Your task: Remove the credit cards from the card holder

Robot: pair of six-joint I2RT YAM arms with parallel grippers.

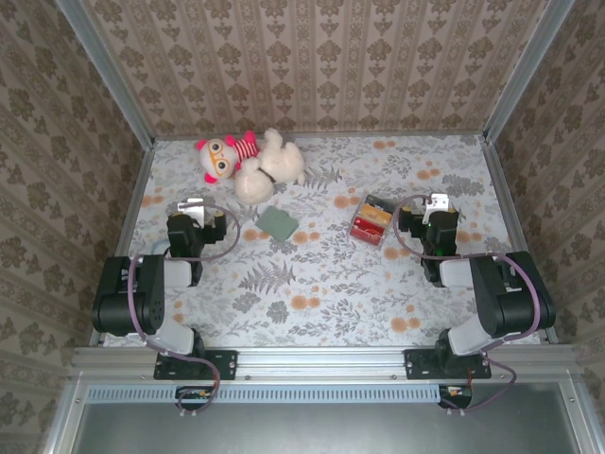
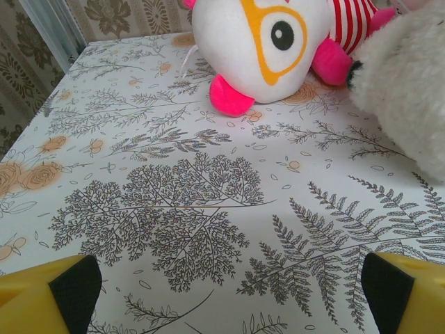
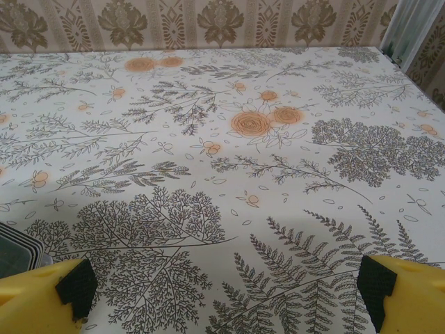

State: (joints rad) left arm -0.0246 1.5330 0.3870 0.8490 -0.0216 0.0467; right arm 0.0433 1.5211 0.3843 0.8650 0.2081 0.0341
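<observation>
The card holder (image 1: 277, 223) is a flat grey-green square lying closed on the flowered table, just in front of the plush toys. The credit cards are in plain view. My left gripper (image 1: 193, 205) is open at the left, about a hand's width left of the card holder, pointing away from the bases. In the left wrist view its yellow fingers (image 2: 73, 289) stand wide apart over bare tablecloth, left gripper (image 2: 229, 299) empty. My right gripper (image 1: 437, 202) is open at the right, far from the card holder. Only tablecloth lies in the right gripper (image 3: 226, 292).
A white plush with orange glasses (image 1: 223, 157) (image 2: 264, 42) and a cream plush (image 1: 271, 170) (image 2: 410, 76) lie at the back, close ahead of the left gripper. A small clear box (image 1: 371, 219) of red, yellow and black cards lies left of the right gripper. Patterned walls enclose the table.
</observation>
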